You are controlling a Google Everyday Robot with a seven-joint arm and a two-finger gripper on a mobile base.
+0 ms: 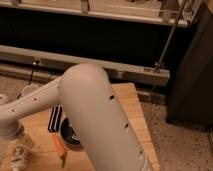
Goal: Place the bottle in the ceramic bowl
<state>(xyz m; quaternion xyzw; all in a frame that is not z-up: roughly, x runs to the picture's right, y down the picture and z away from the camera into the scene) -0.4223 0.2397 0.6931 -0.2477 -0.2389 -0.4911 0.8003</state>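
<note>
just above the bottle (pixel 19 156) hovers the gripper (pixel 18 141); whether it grasps cannot be told. near the gripper, the ceramic bowl (pixel 70 139), half hidden by the arm (pixel 100 125), seems empty: lifting and placing remain.

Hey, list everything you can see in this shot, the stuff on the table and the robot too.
table: one, light wood, centre and bottom
bowl: one, glossy black, on the table, mostly hidden behind the arm
bottle: one, white with pale label, lower left of the table
carrot-shaped thing: one, orange, just left of the bowl
ridged item: one, black, behind the carrot-shaped thing
mug: one, white, far left
arm: one, white, across the foreground
claw: one, pale, lower left, just above the bottle
</note>
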